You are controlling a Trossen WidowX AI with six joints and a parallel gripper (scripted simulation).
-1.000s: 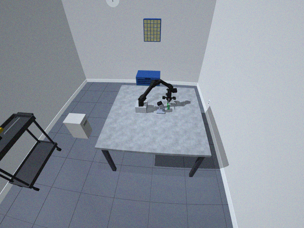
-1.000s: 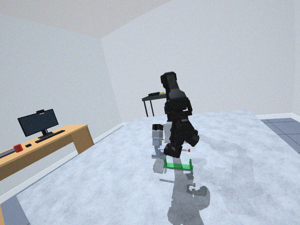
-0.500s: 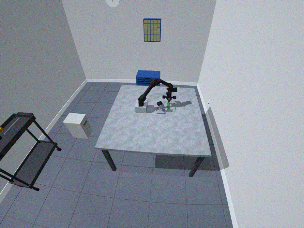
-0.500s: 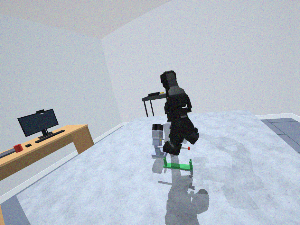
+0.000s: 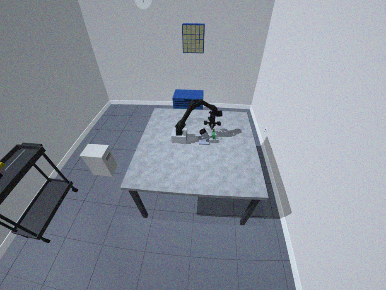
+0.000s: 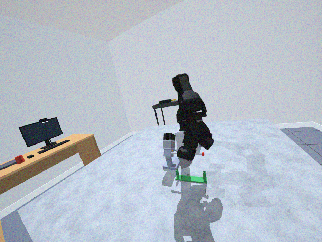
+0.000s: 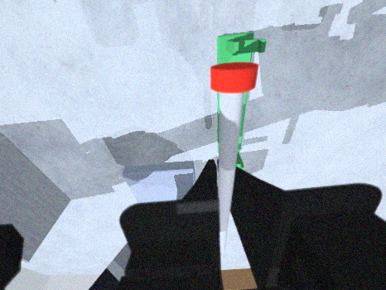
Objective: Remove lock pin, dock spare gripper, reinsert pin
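My gripper [image 7: 215, 164] [image 6: 186, 153] [image 5: 212, 126] is shut on the lock pin, a white shaft [image 7: 229, 132] with a red head [image 7: 234, 77] [image 6: 202, 154]. The pin is held level, a little above the table. Below it lies the empty green cradle [image 6: 191, 178] [image 7: 225, 47] [image 5: 213, 134]. Just left of the pin stands the grey mount [image 6: 170, 164] [image 5: 204, 142] with the spare gripper [image 6: 169, 141] [image 5: 202, 131], grey with a black top, upright on it. The pin's plain end points toward the mount; I cannot tell whether it touches it.
The arm's white base block [image 5: 179, 137] sits left of the mount on the grey table [image 5: 193, 174]. A blue drawer cabinet [image 5: 187, 98] stands behind the table. A white box [image 5: 98, 159] and a black cart [image 5: 27, 187] stand on the floor.
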